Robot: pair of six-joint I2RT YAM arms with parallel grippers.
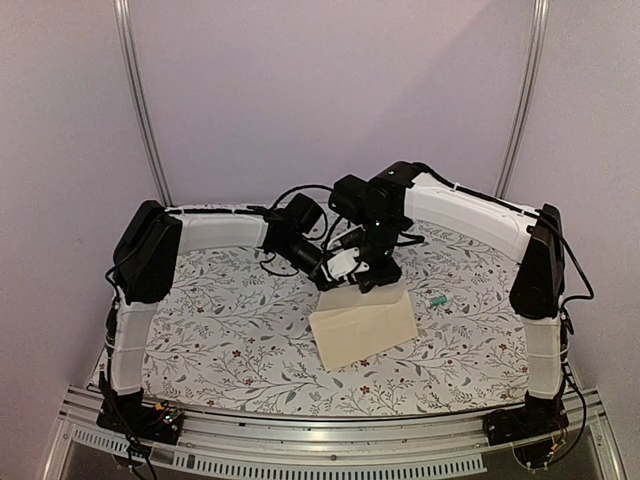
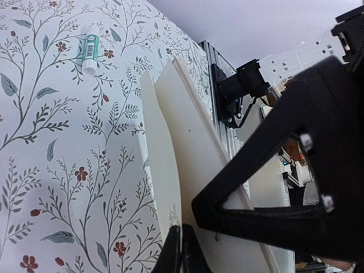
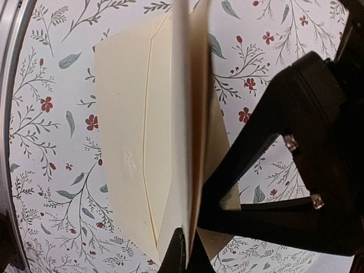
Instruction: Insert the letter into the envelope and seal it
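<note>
The left gripper (image 2: 181,251) and right gripper (image 3: 185,251) are both pinching the plain cream paper envelope's (image 1: 365,330) raised flap. A small green-white tube (image 2: 90,48) is lying nearby.

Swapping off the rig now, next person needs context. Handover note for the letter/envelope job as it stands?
Left tool: shut, pinching a cream paper edge at the far end of the envelope. It looks like the flap, but I can't be certain.
Right tool: shut on a thin tan sheet standing edge-on over the envelope. Its print is hidden; it is probably the envelope's flap.
The envelope is held up at a tilt mid-table, its far end under both tools. A small white-and-green tube lies apart, to its right.
Done: flap gripped by both tools.
Left to do: get the letter fully into the pocket, fold the flap, seal.
</note>
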